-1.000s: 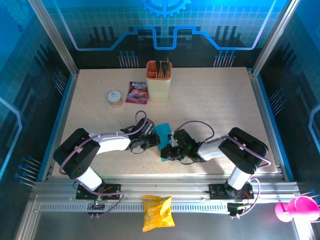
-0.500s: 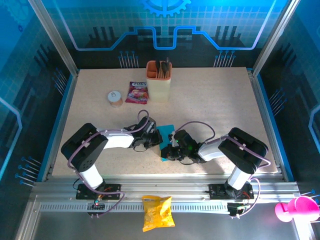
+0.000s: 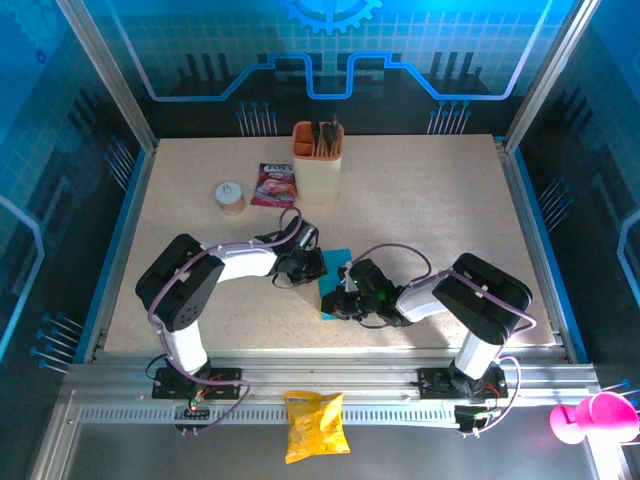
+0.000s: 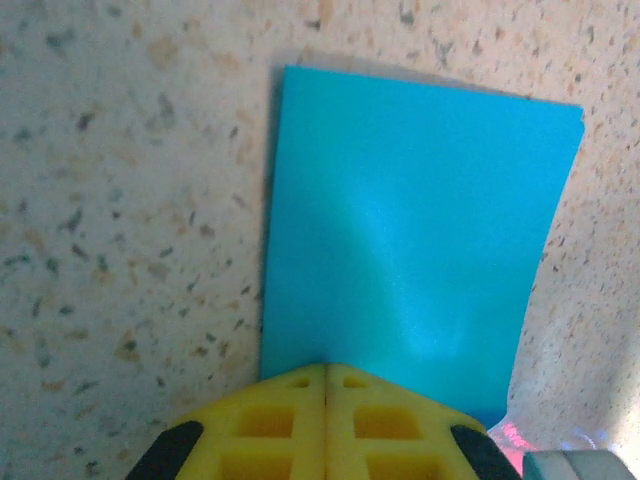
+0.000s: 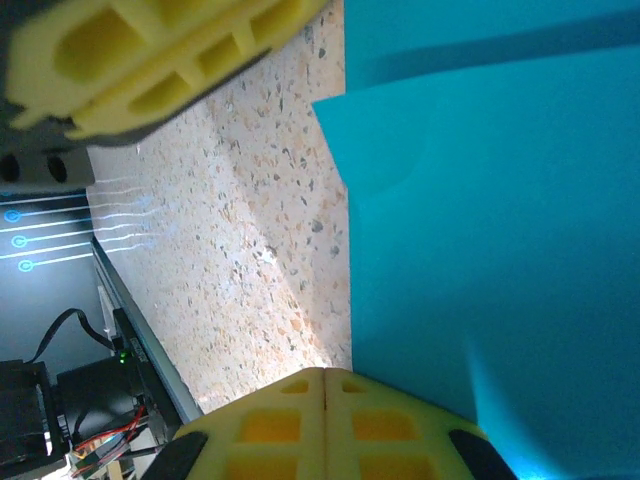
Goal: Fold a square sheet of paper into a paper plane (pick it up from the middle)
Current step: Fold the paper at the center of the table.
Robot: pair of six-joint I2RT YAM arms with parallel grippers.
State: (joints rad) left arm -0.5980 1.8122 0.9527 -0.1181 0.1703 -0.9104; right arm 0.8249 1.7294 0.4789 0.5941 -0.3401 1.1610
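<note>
Square sheet of paper [image 3: 337,262]: bright blue, already doubled into a narrower oblong, lying flat on the table [image 3: 450,200]. It is well apart from the beige cup [image 3: 317,160], on the cup's near side toward the arm bases.

Left gripper [image 3: 308,268]: fingers pressed together. In the left wrist view the gripper [image 4: 325,372] meets the paper's [image 4: 410,220] near edge, the oblong stretching away from it. On the cup's near side, slightly left.

Right gripper [image 3: 335,303]: fingers likewise pressed together. In the right wrist view the gripper [image 5: 325,378] sits at the paper's [image 5: 500,250] long edge, where an upper layer overlaps a lower one. It is farther from the cup than the left gripper.

Pinching or merely pressing: cannot tell for either.

Probable reason for the arrangement: one gripper anchors the sheet while the other works a crease, so the layers stay aligned.
</note>
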